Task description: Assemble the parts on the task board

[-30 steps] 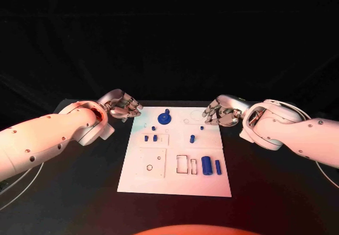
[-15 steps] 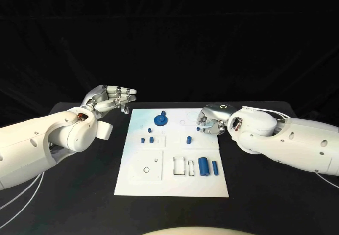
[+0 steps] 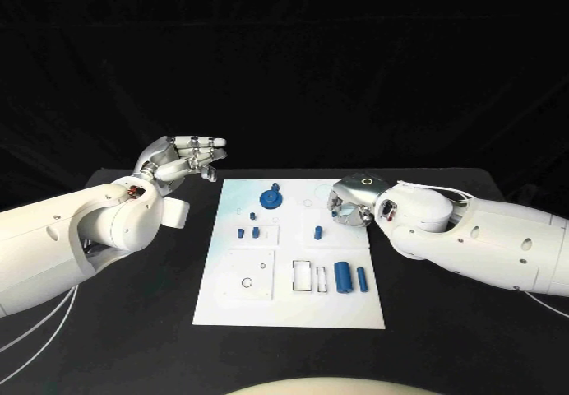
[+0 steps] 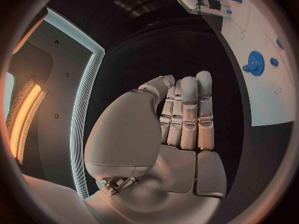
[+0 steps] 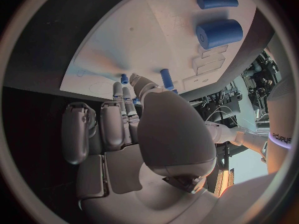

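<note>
Lying lengthwise on the black table, the white task board is sitting between the two arms, with its blue parts spread over it. The left hand is hovering off the board's far left corner, above the table, its fingers lying straight and side by side with the thumb folded in toward them, and it is gripping nothing. The right hand is reaching over the board's far right edge with its fingers bent down toward the surface; whether it is pinching a piece there is hard to tell, since the palm is hiding the fingertips. Near the board's close end a thick cylinder is lying beside a thinner rod, both just right of two rectangular slots. At the far end a round gear is resting flat, and a short peg is standing near the middle of the board.
</note>
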You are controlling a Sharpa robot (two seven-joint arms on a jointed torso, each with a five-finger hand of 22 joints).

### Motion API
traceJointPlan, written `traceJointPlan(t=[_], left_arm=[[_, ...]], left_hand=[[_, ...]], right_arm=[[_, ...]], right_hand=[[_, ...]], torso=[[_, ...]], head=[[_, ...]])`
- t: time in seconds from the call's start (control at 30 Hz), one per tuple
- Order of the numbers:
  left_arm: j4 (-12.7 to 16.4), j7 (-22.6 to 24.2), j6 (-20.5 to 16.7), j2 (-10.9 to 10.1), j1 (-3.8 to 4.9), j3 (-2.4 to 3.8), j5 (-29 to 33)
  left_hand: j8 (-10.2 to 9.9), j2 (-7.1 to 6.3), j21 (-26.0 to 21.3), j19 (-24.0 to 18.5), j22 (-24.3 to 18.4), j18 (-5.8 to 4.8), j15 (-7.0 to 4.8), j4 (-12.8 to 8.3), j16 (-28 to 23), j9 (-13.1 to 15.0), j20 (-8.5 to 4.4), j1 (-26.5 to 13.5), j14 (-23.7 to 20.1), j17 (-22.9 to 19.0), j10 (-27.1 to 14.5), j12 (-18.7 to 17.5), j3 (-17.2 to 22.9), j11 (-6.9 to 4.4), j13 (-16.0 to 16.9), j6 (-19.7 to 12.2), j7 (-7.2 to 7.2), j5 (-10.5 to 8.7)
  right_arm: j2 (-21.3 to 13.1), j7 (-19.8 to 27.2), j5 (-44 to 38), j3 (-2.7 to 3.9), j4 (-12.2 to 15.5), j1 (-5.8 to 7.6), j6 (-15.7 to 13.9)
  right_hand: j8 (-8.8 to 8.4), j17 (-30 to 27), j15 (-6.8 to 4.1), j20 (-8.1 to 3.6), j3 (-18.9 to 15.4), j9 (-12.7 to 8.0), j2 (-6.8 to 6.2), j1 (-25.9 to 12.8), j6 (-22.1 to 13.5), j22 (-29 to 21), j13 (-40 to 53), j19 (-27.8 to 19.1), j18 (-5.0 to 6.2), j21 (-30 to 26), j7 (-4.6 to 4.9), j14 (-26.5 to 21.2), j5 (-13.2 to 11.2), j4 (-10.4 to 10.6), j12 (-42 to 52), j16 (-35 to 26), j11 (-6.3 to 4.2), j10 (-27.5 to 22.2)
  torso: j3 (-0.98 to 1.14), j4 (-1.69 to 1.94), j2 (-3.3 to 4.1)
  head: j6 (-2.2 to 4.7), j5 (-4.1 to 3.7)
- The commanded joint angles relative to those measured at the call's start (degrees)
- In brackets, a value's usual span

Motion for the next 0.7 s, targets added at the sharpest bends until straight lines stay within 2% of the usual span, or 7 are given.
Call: traceJointPlan(t=[0.03, 0.37, 0.7], left_arm=[[0.22, 1.51, 1.12, -0.05, 0.05, 0.02, 1.29], [0.27, 1.14, 1.34, -0.12, 0.05, 0.02, 1.31], [0.23, 0.79, 1.3, -0.16, 0.05, 0.02, 1.32]], left_hand=[[0.07, 0.39, -0.33, -0.23, -0.07, 0.75, 0.08, -0.28, -0.4, -0.09, -0.02, -0.05, -0.49, -0.1, -0.31, 0.37, -0.01, -0.04, 0.08, -0.16, 0.26, -0.07], [-0.02, 0.5, -0.6, -0.26, -0.29, 0.78, 0.1, -0.55, -0.44, -0.17, -0.01, 0.08, -0.59, -0.2, -0.48, 0.43, -0.03, 0.01, 0.1, -0.32, 0.33, -0.06], [-0.09, 0.6, -0.74, -0.22, -0.38, 0.78, 0.12, -0.78, -0.46, -0.23, -0.01, 0.21, -0.65, -0.28, -0.61, 0.5, -0.01, 0.06, 0.12, -0.47, 0.39, -0.03]], right_arm=[[0.42, -0.27, -1.43, 0.0, -0.59, -0.24, 0.23], [1.38, 0.37, -0.74, 0.01, -2.13, -0.57, 0.16], [2.11, 0.9, -0.41, 0.01, -3.17, -0.91, 0.69]], right_hand=[[-0.1, 0.16, 0.16, 0.2, 0.69, -0.03, -0.29, 0.38, 0.61, 7.79, -0.25, 1.57, -0.44, 0.32, -0.18, 2.91, 0.12, -0.09, -0.37, 0.32, 0.02, 0.67], [-0.03, 0.43, -0.07, 0.09, 3.55, 0.04, 0.27, 0.33, 1.68, 8.33, -1.4, 1.82, -0.57, 0.97, -0.36, 2.91, -0.01, -0.96, -0.65, 0.81, -0.23, 2.01], [0.04, 0.45, -0.19, -0.03, 5.32, 0.16, 0.53, 0.4, 2.37, 8.62, -2.05, 1.93, -0.64, 1.3, -0.49, 2.88, 0.0, -2.01, -0.88, 0.98, -0.39, 2.81]], torso=[[0.02, -0.05, -0.05], [0.03, 0.03, -0.05], [0.01, -0.07, -0.07]], head=[[-0.15, 0.09], [-0.36, 0.18], [-0.48, 0.2]])
